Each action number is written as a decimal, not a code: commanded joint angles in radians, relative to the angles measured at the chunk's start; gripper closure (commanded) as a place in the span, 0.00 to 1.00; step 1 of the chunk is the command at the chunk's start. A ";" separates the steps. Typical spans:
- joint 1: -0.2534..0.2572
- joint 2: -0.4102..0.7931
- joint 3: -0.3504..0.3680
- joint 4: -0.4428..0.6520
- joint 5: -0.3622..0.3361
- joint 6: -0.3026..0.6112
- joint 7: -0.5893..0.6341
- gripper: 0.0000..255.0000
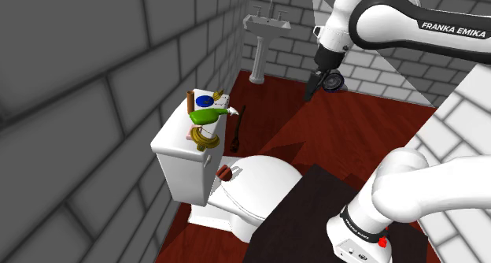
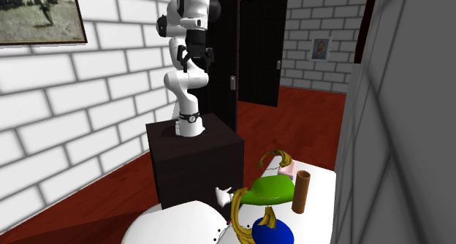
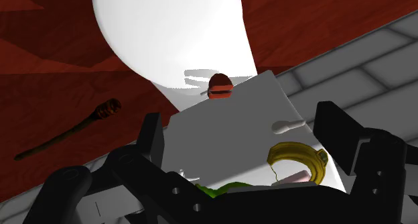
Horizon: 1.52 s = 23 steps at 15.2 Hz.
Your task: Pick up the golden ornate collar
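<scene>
Approach step here, nothing picked up yet. My gripper [image 1: 310, 91] hangs high over the red floor, well apart from the toilet, with its fingers spread wide and nothing between them. The collar [image 3: 297, 157] is the golden ring lying on the tank lid [image 1: 168, 137], at the end away from the sink [image 1: 266, 25], just beside a green spray bottle. Seen from my wrist, it sits close to one finger, not midway between the two. So the next move, as I judge it, calls for swinging across and down to the tank and centring the ring's rim between my fingers, while minding the spray bottle that crowds it. My arm rises from the stand [image 1: 315, 202], the forearm stretched high, the hand tipped down toward the tank
</scene>
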<state>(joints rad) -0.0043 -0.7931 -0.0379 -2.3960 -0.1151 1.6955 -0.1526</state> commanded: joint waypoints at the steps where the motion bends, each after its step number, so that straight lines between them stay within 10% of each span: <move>1: 0.000 0.000 0.000 0.000 0.000 0.000 0.000 0.00; 23: 0.080 0.709 0.193 0.218 0.042 0.471 0.294 0.00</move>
<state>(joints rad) 0.0717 -0.1169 0.1473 -2.1981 -0.0695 2.1542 0.1253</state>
